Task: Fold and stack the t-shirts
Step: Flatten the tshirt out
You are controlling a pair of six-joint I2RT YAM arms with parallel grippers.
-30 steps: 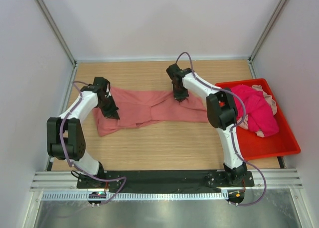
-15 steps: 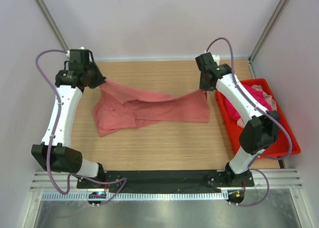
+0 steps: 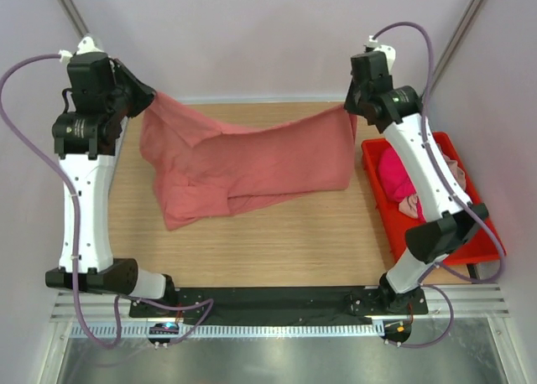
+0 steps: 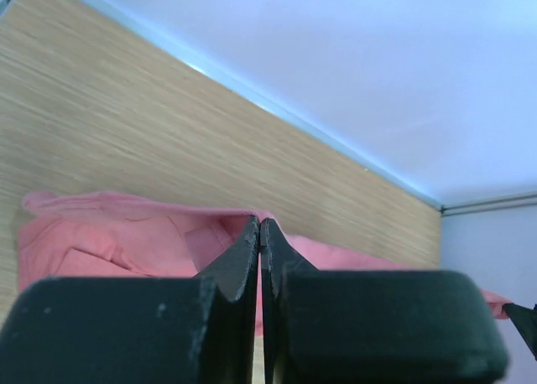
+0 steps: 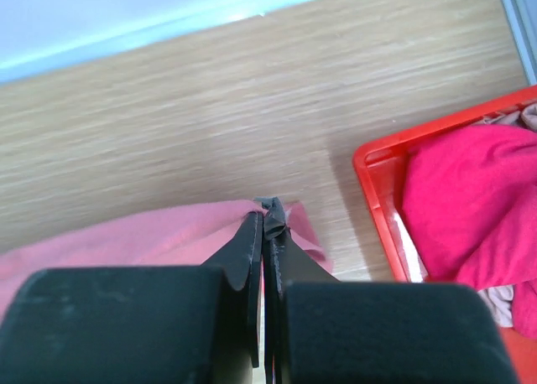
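A large salmon-pink t-shirt (image 3: 243, 162) hangs stretched between my two raised arms, its lower part still trailing on the wooden table. My left gripper (image 3: 144, 95) is shut on its upper left edge; the cloth (image 4: 126, 237) shows behind the closed fingers. My right gripper (image 3: 348, 109) is shut on its upper right corner, with cloth (image 5: 159, 233) bunched at the fingertips. A bright magenta t-shirt (image 3: 398, 173) and a pale pink one (image 3: 411, 206) lie in the red bin; the magenta one also shows in the right wrist view (image 5: 470, 199).
The red plastic bin (image 3: 482, 233) stands at the right edge of the table, partly under my right arm; its corner shows in the right wrist view (image 5: 377, 199). White walls with metal posts close in the back and sides. Bare wood (image 3: 294, 250) lies in front of the shirt.
Both arms have risen and spread outward, lifting the salmon shirt's top edge off the table so it hangs as a wide sheet. Both grippers have kept their hold.
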